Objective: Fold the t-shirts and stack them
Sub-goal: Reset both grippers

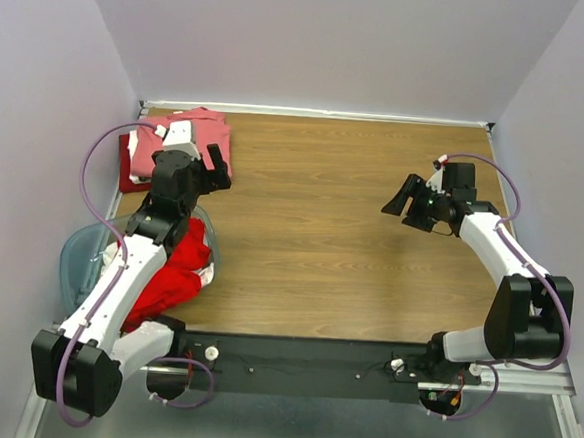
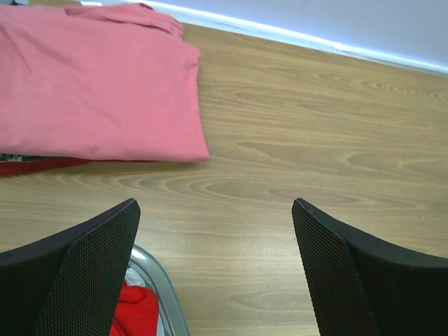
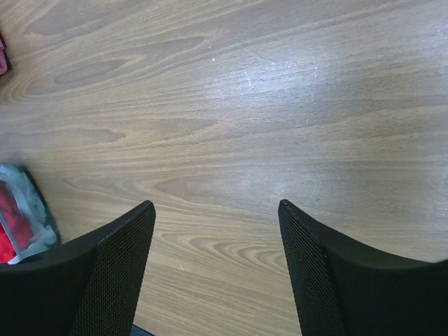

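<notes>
The salmon-pink t-shirt (image 1: 199,137) lies folded at the far left of the desk (image 1: 343,213), on top of a dark red one (image 1: 128,172). A bright red shirt (image 1: 173,276) slumps in the pale tub (image 1: 74,254) at near left. The cloth looks soft, light and limp, so it is probably best pinched at a hem or shoulder edge. The left tool (image 1: 207,171) hangs released between stack and tub. The right tool (image 1: 402,200), jaws apart and empty, is well apart at right.

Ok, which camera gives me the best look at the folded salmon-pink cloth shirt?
Left wrist: the folded salmon-pink cloth shirt fills its upper left, edges sharp. Top external shows it small, partly hidden by the left arm. Right wrist shows at most a pink sliver at its left edge.
</notes>
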You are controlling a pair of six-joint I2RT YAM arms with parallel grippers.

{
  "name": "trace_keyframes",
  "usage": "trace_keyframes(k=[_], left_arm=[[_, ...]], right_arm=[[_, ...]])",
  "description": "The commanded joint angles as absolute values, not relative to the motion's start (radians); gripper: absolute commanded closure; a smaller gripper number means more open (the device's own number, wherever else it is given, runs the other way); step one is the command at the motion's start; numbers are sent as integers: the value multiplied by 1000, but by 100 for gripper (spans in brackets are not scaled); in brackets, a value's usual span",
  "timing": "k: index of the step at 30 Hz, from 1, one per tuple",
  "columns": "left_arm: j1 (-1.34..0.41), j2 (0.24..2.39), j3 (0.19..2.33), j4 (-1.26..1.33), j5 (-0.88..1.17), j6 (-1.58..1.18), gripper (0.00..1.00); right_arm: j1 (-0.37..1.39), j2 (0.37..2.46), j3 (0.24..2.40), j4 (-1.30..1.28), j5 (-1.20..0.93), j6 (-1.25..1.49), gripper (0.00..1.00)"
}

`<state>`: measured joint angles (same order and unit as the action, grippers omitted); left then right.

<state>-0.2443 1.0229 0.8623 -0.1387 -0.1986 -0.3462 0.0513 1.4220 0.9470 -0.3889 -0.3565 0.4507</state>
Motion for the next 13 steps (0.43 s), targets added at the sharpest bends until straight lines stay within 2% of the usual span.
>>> trace_keyframes(k=[1,13], left_arm=[[-252,980,854,-106,-268,-354,3],[-252,982,838,-138,-276,-348,3]], right_arm=[[51,1419,948,-359,-327,434,22],[52,1424,945,-342,-316,436,22]])
